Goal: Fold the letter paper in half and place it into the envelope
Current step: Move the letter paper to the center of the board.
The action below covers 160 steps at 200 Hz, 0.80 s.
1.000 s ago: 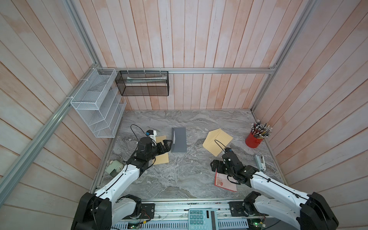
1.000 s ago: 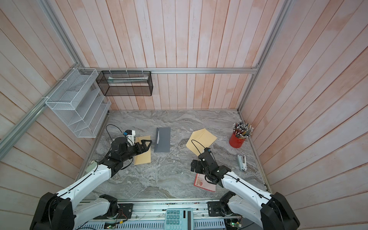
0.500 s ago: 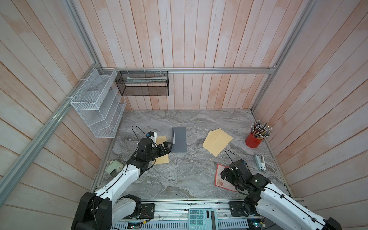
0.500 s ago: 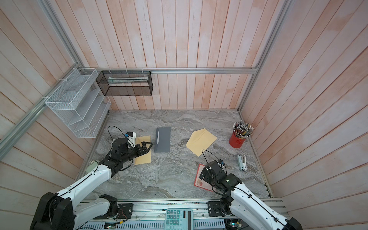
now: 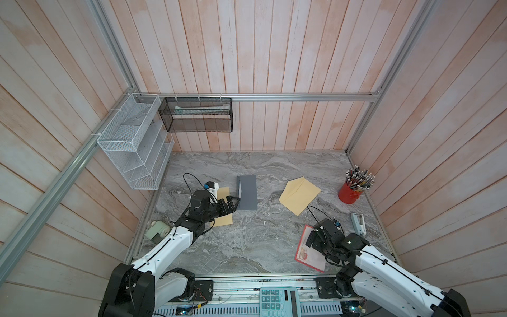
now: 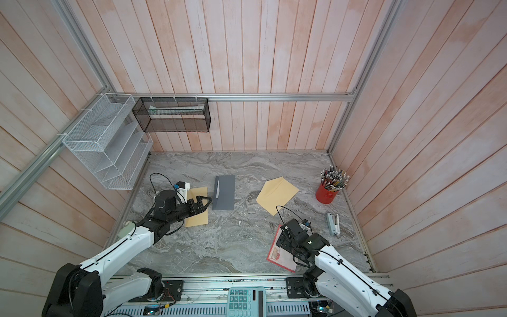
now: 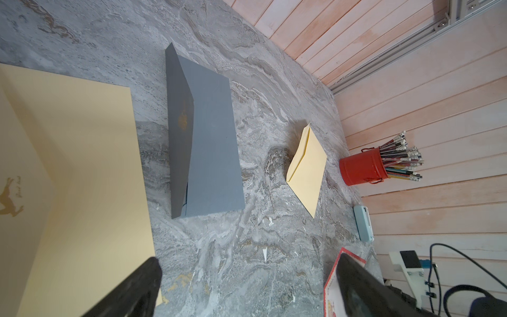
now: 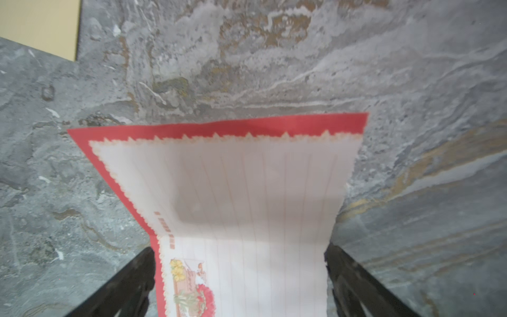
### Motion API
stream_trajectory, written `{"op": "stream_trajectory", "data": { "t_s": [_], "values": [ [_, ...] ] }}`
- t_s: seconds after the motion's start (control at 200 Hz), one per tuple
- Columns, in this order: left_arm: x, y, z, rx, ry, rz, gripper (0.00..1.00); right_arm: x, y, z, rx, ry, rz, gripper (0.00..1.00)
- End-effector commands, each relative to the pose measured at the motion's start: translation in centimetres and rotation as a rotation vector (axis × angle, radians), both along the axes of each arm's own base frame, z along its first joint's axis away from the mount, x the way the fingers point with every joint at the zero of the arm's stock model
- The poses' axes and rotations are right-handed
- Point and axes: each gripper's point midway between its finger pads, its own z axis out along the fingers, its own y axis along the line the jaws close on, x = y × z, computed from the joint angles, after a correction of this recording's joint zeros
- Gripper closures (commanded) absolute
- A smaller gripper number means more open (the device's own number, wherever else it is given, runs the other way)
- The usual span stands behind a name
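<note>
At the left, the left gripper [image 5: 235, 202] is held with jaws apart above a tan envelope [image 5: 222, 220], its tips just beside the grey envelope [image 5: 247, 196]. Farther right, the letter paper [image 5: 307, 258] is seen lying on the marble table [image 5: 247, 247], between the spread jaws of the right gripper [image 5: 311, 242]. Whether they touch it cannot be told.

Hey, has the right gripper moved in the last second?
Yes. The right gripper has pulled back from the tilted tan envelope's near corner toward the table's front edge, and is now open over the red-bordered letter paper.
</note>
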Motion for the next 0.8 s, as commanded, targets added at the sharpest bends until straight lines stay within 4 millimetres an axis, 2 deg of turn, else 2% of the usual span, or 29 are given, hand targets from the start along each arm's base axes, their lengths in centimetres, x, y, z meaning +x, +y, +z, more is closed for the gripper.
{"op": "stream_trajectory", "data": {
  "t_s": [0.0,0.19,0.45,0.585,0.795],
  "values": [
    [0.2,-0.4,0.2,-0.011,-0.019,-0.025,0.00,0.2,-0.8,0.6,-0.056,0.001,0.000,0.02],
    [0.1,-0.7,0.2,-0.028,-0.020,-0.041,0.00,-1.6,-1.2,-0.7,-0.017,0.056,-0.056,0.02],
    [0.2,-1.3,-0.1,-0.050,-0.010,-0.070,0.01,-3.3,-0.5,-2.4,0.084,0.113,-0.108,0.02],
    [0.1,-1.5,-0.1,-0.060,-0.011,-0.079,0.01,-3.3,0.3,-2.9,0.116,0.122,-0.098,0.02],
    [0.1,-1.6,-0.1,-0.063,-0.008,-0.082,0.01,-1.7,3.2,-3.1,0.219,0.102,-0.030,0.02]
  ]
}}
